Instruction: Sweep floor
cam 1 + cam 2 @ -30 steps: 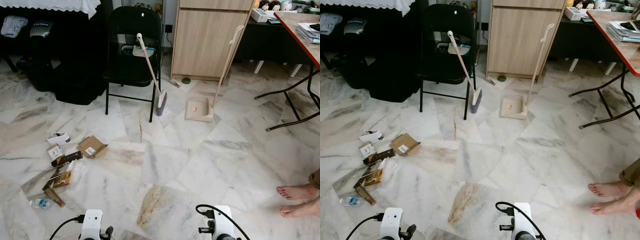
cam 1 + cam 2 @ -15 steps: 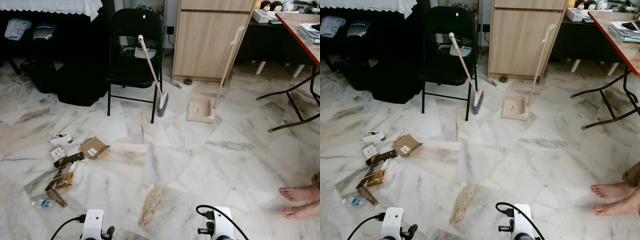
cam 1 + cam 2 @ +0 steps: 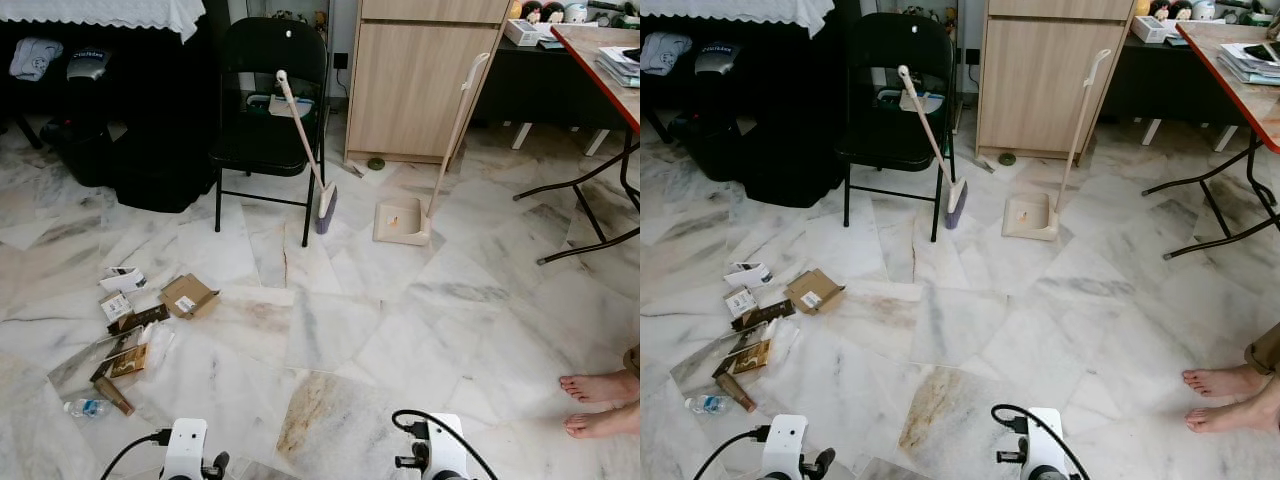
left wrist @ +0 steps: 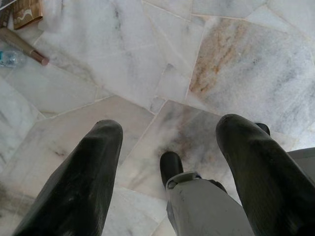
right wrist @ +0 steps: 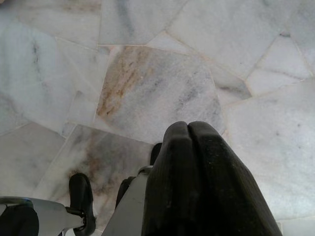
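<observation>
A beige broom (image 3: 304, 145) leans against a black folding chair (image 3: 266, 110), its bristles on the marble floor. A beige dustpan (image 3: 400, 220) with a long handle stands in front of the wooden cabinet (image 3: 420, 80). Litter lies scattered at the left: a flat cardboard box (image 3: 187, 296), small cartons (image 3: 117, 290), wrappers (image 3: 120, 360) and a plastic bottle (image 3: 82, 407). Both arms hang low at the frame's bottom edge, far from the broom. My left gripper (image 4: 170, 132) is open above bare floor. My right gripper (image 5: 189, 128) is shut with nothing in it.
A person's bare feet (image 3: 600, 400) stand at the right. A red-topped table (image 3: 610, 70) with black legs stands at the back right. Dark bags (image 3: 130, 150) sit beside the chair under a draped table. Wide marble floor lies between me and the broom.
The camera has shifted slightly, so the whole scene sits a little differently. Nothing on the floor has moved and both arms hang as before.
</observation>
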`<state>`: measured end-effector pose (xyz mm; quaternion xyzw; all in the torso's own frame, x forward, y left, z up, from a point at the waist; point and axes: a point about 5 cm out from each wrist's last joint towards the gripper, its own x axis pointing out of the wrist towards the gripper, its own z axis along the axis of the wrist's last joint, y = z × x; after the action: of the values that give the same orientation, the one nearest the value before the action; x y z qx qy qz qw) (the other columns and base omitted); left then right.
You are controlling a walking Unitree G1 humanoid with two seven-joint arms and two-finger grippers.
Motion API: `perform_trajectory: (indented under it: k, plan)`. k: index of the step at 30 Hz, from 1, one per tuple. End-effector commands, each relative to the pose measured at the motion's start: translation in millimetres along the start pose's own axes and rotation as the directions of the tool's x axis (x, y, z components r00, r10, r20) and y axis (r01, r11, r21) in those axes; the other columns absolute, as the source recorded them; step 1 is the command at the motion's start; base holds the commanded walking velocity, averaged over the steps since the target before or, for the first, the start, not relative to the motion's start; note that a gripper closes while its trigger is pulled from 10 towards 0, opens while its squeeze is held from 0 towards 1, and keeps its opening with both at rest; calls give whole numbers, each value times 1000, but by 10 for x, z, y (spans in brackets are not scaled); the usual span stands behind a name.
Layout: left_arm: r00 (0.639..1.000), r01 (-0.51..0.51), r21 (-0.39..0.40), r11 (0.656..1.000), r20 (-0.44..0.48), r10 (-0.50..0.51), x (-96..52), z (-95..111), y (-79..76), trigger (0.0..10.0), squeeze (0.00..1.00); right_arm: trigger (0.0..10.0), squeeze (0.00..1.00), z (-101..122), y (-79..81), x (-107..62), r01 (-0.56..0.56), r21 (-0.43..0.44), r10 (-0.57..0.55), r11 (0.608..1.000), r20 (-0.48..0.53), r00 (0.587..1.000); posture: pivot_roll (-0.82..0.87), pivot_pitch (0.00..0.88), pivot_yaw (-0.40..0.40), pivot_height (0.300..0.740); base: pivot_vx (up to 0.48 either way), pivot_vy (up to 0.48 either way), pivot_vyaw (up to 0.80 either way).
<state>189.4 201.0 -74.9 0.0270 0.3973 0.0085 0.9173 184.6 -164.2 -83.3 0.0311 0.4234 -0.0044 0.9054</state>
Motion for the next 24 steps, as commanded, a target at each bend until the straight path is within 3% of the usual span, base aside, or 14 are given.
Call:
perform_trajectory:
  k: [1,24]
  plan:
    - [999,-1,2,1000,-33,1,-15,-68,6,10000,0,10000,0,-58,-10,-15,5,16,-5,1000,-13,1000,73,78,-29,740,0,0,0]
    - [999,-4,0,1000,-42,4,-23,-93,18,10000,0,10000,0,-49,-9,-13,3,16,-2,1000,-13,1000,76,85,-31,740,0,0,0]
